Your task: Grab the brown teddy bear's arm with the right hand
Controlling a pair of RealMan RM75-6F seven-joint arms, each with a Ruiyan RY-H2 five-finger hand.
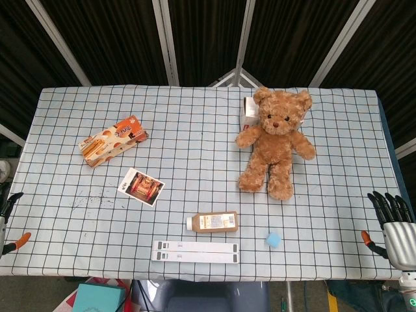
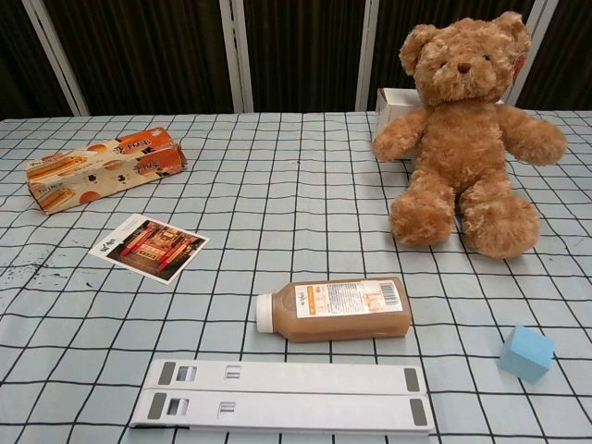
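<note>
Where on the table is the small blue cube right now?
In the head view the blue cube lies near the table's front edge, right of centre, just right of the lying bottle and in front of the brown teddy bear.

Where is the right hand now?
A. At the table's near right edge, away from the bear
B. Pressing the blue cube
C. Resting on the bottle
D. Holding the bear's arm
A: in the head view the right hand sits at the table's near right edge, holding nothing, well apart from the bear.
</note>
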